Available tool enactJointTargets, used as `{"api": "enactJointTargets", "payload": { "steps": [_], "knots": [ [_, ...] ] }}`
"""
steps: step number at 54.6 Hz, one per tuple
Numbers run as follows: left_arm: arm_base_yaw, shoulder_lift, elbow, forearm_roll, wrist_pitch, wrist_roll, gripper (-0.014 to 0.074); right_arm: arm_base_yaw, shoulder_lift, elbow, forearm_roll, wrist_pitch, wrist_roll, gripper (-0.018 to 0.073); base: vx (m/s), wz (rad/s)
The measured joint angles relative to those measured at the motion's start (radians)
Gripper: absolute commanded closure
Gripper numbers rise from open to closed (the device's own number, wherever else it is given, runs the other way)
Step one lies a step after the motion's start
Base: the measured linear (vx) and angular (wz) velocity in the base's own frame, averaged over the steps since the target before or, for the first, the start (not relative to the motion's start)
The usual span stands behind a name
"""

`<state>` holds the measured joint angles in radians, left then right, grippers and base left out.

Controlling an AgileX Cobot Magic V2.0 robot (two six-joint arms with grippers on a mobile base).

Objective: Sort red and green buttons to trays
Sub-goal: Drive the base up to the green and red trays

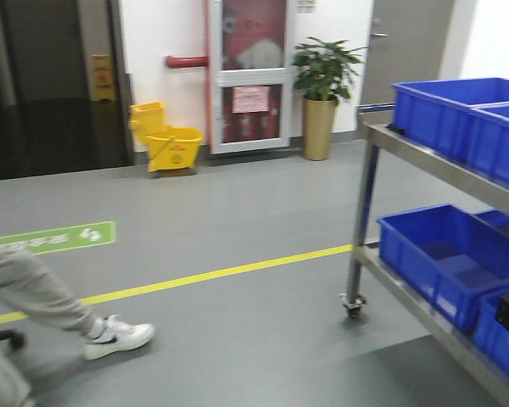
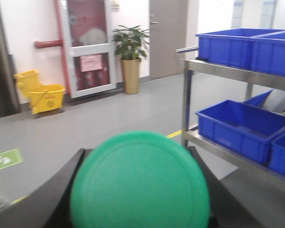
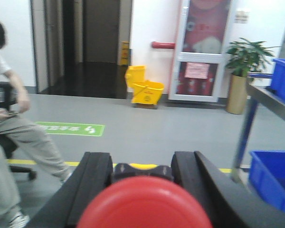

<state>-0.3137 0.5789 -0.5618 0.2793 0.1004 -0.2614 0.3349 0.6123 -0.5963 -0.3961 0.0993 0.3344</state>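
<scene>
Grey floor (image 1: 237,229) with a yellow line, mop bucket (image 1: 168,140) and plant (image 1: 322,72) by the far wall, steel cart (image 1: 365,195) stacked with blue crates (image 1: 441,250) on the right, and a person (image 3: 12,118) seated off to the left. Left fingers (image 2: 52,199) are pinching the green button (image 2: 140,183), its cap filling the wrist view, up in the air. Right fingers (image 3: 92,178) clamp the red button (image 3: 145,206) by its dark body, aloft over the floor too.
</scene>
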Motion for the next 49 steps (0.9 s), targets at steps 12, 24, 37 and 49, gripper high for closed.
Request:
{"api": "enactJointTargets", "payload": {
  "steps": [12,24,37,49],
  "knots": [
    [0.000,0.000,0.000,0.000,0.000,0.000,0.0596,0.000,0.000,0.000,0.000,0.000,0.000,0.0568,0.43,-0.54],
    [0.000,0.000,0.000,0.000,0.000,0.000,0.0596,0.000,0.000,0.000,0.000,0.000,0.000,0.0568,0.41,-0.54],
    [0.000,0.000,0.000,0.000,0.000,0.000,0.0596,0.000,0.000,0.000,0.000,0.000,0.000,0.0568,0.38,-0.59],
    [0.000,0.000,0.000,0.000,0.000,0.000,0.0596,0.000,0.000,0.000,0.000,0.000,0.000,0.0568,0.33,-0.68]
  ]
}}
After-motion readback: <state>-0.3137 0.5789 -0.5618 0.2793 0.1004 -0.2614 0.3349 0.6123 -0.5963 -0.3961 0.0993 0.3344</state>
